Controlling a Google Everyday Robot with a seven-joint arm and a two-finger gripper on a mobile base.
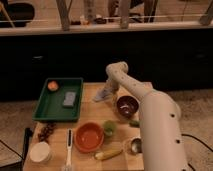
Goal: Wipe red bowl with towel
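Observation:
The red bowl [89, 136] stands empty near the front of the wooden table [92, 115], left of centre. A small grey-blue towel [101, 95] lies at the table's far middle. My gripper [107, 90] is right at the towel, touching its top, at the end of the white arm [150, 110] that comes in from the right. The gripper is well behind the red bowl and a little to its right.
A dark bowl [127, 105] sits just right of the towel. A green tray [59, 100] at the left holds an orange fruit [53, 85] and a sponge [69, 98]. Grapes [46, 131], a white cup [40, 152], a brush [68, 147], a green cup [109, 127], a banana [108, 154] and a metal cup [135, 145] lie along the front.

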